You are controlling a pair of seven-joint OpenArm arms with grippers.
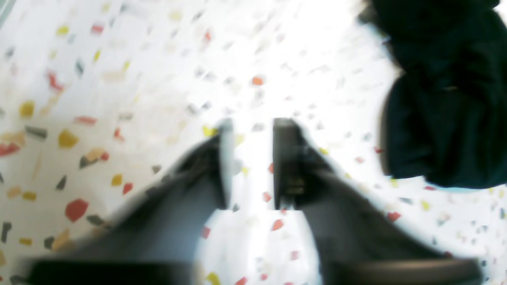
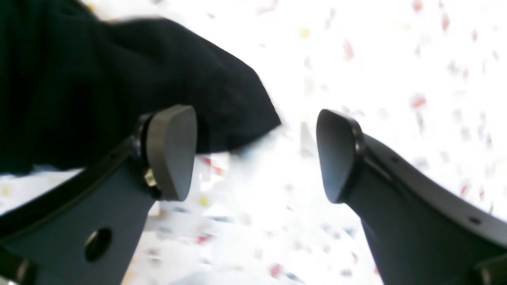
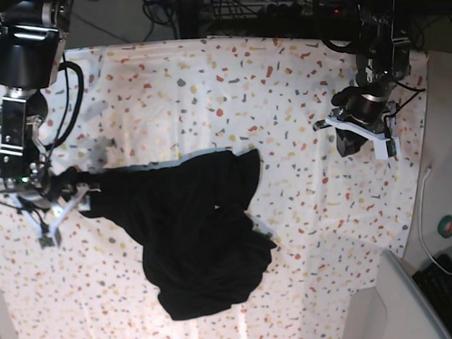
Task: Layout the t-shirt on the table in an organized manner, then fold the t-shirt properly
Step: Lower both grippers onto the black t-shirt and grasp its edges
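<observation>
We see the t-shirt (image 3: 199, 233) lying crumpled on the table (image 3: 205, 93), left of centre toward its near edge. The right gripper (image 2: 253, 154) stands wide open at the shirt's left end, one finger in front of the cloth, nothing pinched. The left gripper (image 1: 249, 162) hangs well apart over bare table at far right, its fingers a narrow gap apart, holding nothing.

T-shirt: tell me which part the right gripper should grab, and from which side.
Probably the stretched-out corner of the t-shirt that points toward the right gripper, approached from the gripper's side, low along the table. That corner lies thin and reaches out from the bunched heap, so open jaws can close over its edge.
</observation>
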